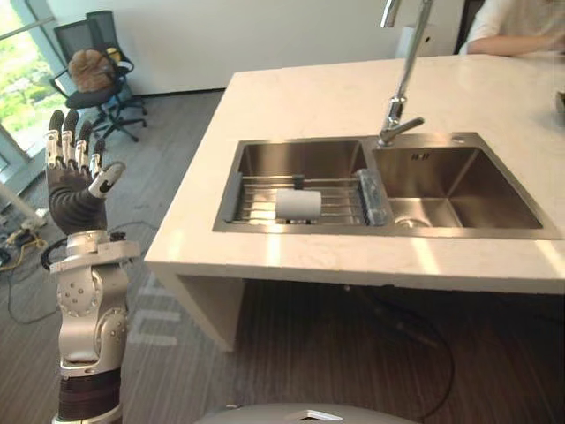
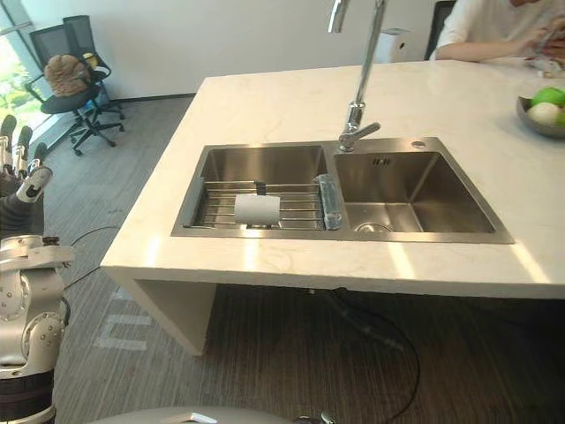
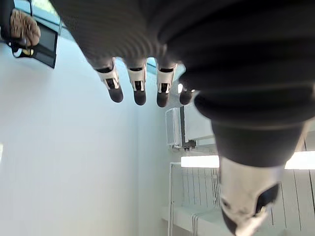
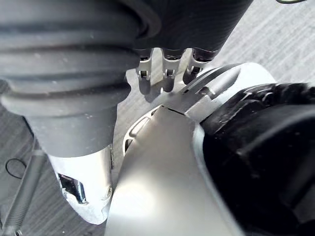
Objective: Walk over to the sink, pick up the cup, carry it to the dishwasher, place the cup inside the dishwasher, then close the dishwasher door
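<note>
A white cup (image 1: 298, 205) lies on its side on a wire rack (image 1: 265, 201) in the left basin of a steel double sink (image 1: 468, 231). The sink is set in a pale stone counter (image 1: 309, 97). My left hand (image 1: 75, 181) is raised at the far left, well away from the counter, with straight fingers (image 3: 139, 91) pointing up and holding nothing. My right hand (image 4: 168, 73) hangs low beside my body with relaxed fingers, and nothing is in it.
A tall faucet (image 1: 402, 84) rises behind the divider between the basins, and the wire rack's plastic-wrapped end lies along it. A fruit bowl (image 2: 543, 110) sits at the counter's right edge. A person (image 2: 494, 26) sits at the far side. Office chairs (image 1: 93, 66) stand at back left.
</note>
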